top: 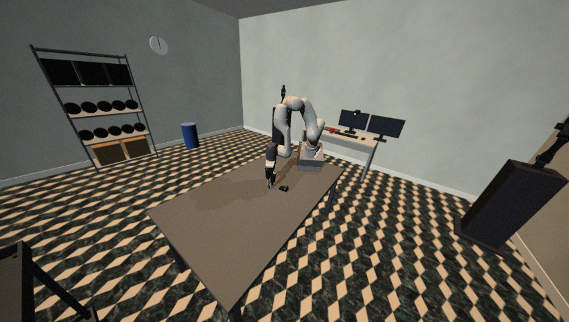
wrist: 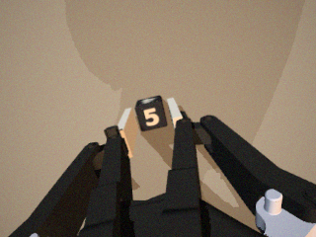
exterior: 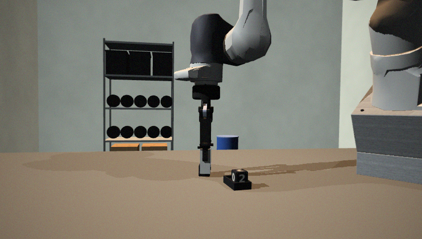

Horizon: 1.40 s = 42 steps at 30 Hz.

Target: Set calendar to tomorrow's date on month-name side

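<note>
A black cube (wrist: 151, 115) lies on the table with a pale 5 facing up in the wrist view. My gripper (top: 270, 186) (exterior: 204, 170) (wrist: 151, 114) is lowered around it, partly open, with a fingertip on each side and narrow gaps beside the cube. In the exterior view a finger hides most of this cube. The black tray (top: 282, 189) (exterior: 243, 186) lies flat on the table to the right of my gripper in that view. A second cube (exterior: 239, 176) stands in its near end, with 0 and 2 on its two visible faces. No month name is legible.
The table (top: 239, 231) (exterior: 148, 207) carries the arm's base (top: 310, 162) (exterior: 384, 139) at its far end in the top view, to the right in the exterior view. A shelf rack, a blue barrel and a desk with monitors stand away from the table.
</note>
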Tool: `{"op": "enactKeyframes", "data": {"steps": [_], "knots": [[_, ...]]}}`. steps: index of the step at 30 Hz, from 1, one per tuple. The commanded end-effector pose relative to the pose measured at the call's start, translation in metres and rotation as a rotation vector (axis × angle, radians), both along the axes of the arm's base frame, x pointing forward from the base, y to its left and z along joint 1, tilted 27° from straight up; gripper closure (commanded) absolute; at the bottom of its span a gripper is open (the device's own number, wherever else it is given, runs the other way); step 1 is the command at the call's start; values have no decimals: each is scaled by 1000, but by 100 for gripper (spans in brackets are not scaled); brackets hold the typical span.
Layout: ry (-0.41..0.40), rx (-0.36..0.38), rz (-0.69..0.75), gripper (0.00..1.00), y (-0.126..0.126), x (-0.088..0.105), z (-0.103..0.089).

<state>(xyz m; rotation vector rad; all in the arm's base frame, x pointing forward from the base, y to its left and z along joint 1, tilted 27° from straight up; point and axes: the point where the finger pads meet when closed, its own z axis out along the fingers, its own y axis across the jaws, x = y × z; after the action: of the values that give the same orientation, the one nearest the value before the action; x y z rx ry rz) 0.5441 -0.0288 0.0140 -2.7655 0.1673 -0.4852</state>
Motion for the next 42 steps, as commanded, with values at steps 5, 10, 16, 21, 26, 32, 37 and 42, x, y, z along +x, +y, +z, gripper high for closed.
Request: {"op": "enactKeyframes", "data": {"steps": [5,10,16,21,26,32,37,42], "knots": [[-1,2,-8,72,-1,2,1],[-1,2,-8,84,-1,2,1],[-1,2,-8,84,-1,2,1],[-1,2,-8,84,-1,2,1],[-1,2,-8,84,-1,2,1],[-1,2,-8,84,-1,2,1],[-1,2,-8,84,-1,2,1],[-1,2,-8,84,-1,1,1]]}}
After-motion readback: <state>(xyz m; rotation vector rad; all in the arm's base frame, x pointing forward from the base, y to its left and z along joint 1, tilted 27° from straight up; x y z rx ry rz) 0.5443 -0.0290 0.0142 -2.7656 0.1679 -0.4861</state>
